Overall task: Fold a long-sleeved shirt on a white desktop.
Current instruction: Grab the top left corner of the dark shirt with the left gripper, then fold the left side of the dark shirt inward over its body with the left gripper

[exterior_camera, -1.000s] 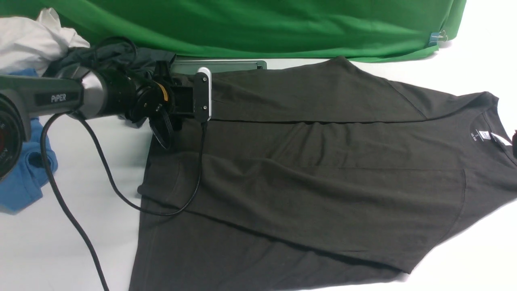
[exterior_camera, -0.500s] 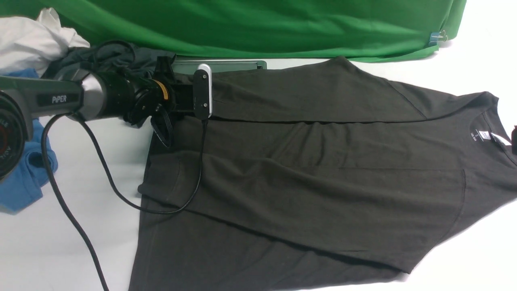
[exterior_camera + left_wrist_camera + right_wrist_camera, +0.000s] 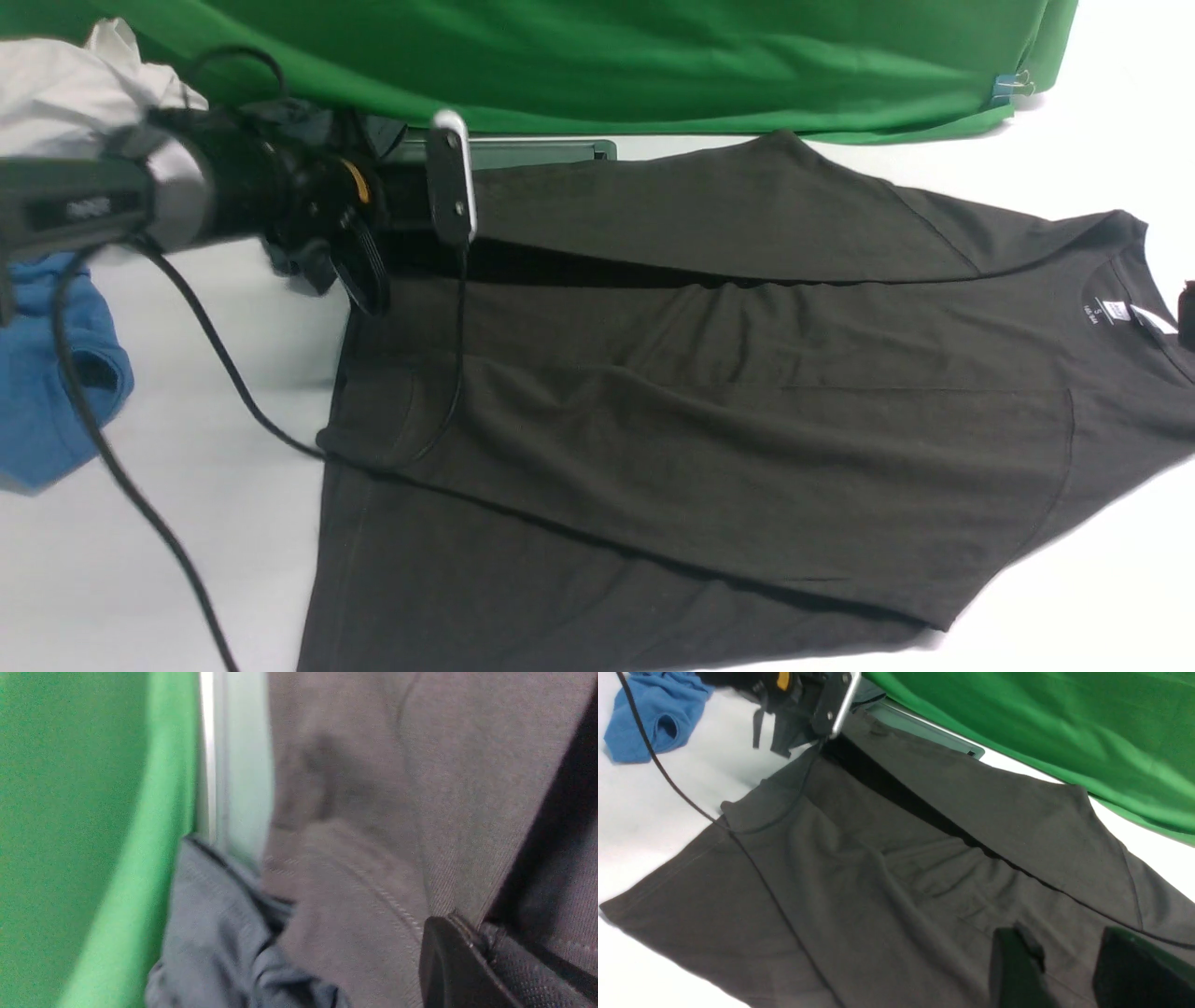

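Worryingly, the left gripper [image 3: 476,942] pinched only a thin edge of the shirt [image 3: 747,420], which looked likely to slip free once lifted.

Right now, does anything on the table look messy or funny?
A black cable droops across the long-sleeved shirt near its hem, where it might snag. A blue shirt lies crumpled on the left.
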Controlling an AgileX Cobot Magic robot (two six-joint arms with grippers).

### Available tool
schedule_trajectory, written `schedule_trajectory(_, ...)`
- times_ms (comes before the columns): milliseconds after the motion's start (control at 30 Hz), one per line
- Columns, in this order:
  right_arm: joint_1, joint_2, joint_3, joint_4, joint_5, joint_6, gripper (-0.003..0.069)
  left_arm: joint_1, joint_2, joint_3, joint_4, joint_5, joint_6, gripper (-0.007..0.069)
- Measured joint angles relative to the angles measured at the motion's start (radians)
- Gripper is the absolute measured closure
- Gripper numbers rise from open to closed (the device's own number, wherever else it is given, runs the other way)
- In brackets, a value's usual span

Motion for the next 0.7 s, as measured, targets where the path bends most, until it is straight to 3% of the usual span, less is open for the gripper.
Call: schedule_trajectory(700, 0.0, 0.0, 0.0, -0.002, 0.069, -0.007, 0.0419, -0.141, -0.18, 0.0, -0.089, 0.449, -0.034, 0.06)
